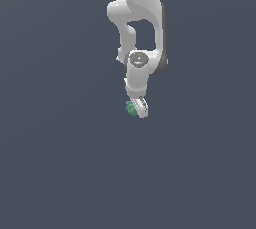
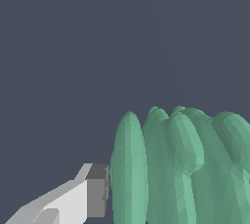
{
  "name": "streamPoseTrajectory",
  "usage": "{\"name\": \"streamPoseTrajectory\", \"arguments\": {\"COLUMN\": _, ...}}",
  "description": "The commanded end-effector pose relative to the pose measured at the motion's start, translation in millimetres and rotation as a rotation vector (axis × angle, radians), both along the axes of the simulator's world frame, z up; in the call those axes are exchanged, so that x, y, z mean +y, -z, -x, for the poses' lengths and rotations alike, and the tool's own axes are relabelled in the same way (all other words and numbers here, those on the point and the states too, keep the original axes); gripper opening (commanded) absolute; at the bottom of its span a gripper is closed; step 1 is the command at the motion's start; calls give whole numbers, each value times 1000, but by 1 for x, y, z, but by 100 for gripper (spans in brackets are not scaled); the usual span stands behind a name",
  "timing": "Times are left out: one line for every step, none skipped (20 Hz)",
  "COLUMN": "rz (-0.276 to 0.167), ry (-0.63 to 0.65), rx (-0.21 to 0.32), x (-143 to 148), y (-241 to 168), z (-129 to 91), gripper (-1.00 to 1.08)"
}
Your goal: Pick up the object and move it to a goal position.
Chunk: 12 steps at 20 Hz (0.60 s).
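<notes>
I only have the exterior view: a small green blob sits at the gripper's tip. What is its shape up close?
Observer: The green ridged object is a cluster of long rounded lobes, side by side.
Operator: Do the jaws grip it?
Observer: One grey finger pad sits right beside a lobe; contact is unclear.
Operator: The other finger?
Observer: Outside the wrist view, so I cannot tell whether the gripper is shut.

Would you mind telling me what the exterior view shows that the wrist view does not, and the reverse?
Only the exterior view shows the whole white arm reaching down over the plain dark ground. Only the wrist view shows the green object's long rounded ridges close up, and one finger's grey pad right beside it. Both show the green object at the gripper; whether the jaws are closed on it cannot be told.
</notes>
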<state>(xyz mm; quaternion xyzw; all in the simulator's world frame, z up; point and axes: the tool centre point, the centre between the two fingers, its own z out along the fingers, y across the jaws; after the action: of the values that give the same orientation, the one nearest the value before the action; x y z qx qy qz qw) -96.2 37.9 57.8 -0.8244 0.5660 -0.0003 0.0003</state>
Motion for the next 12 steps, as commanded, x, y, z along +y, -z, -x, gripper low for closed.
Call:
{"name": "streamPoseTrajectory", "arguments": {"rz": 0, "ry": 0, "rx": 1, "x": 0, "y": 1, "z": 0, "gripper": -100}}
{"name": "streamPoseTrajectory", "arguments": {"rz": 0, "ry": 0, "rx": 1, "x": 0, "y": 1, "z": 0, "gripper": -100}}
{"name": "streamPoseTrajectory", "arguments": {"rz": 0, "ry": 0, "rx": 1, "x": 0, "y": 1, "z": 0, "gripper": -100}}
{"name": "streamPoseTrajectory", "arguments": {"rz": 0, "ry": 0, "rx": 1, "x": 0, "y": 1, "z": 0, "gripper": -100}}
{"name": "streamPoseTrajectory", "arguments": {"rz": 0, "ry": 0, "rx": 1, "x": 0, "y": 1, "z": 0, "gripper": -100}}
{"name": "streamPoseTrajectory", "arguments": {"rz": 0, "ry": 0, "rx": 1, "x": 0, "y": 1, "z": 0, "gripper": -100}}
{"name": "streamPoseTrajectory", "arguments": {"rz": 0, "ry": 0, "rx": 1, "x": 0, "y": 1, "z": 0, "gripper": -100}}
{"name": "streamPoseTrajectory", "arguments": {"rz": 0, "ry": 0, "rx": -1, "x": 0, "y": 0, "z": 0, "gripper": -100}}
{"name": "streamPoseTrajectory", "arguments": {"rz": 0, "ry": 0, "rx": -1, "x": 0, "y": 0, "z": 0, "gripper": -100}}
{"name": "streamPoseTrajectory", "arguments": {"rz": 0, "ry": 0, "rx": -1, "x": 0, "y": -1, "z": 0, "gripper": -100}}
{"name": "streamPoseTrajectory", "arguments": {"rz": 0, "ry": 0, "rx": -1, "x": -1, "y": -2, "z": -1, "gripper": -100}}
{"name": "streamPoseTrajectory", "arguments": {"rz": 0, "ry": 0, "rx": -1, "x": -1, "y": -4, "z": -1, "gripper": -100}}
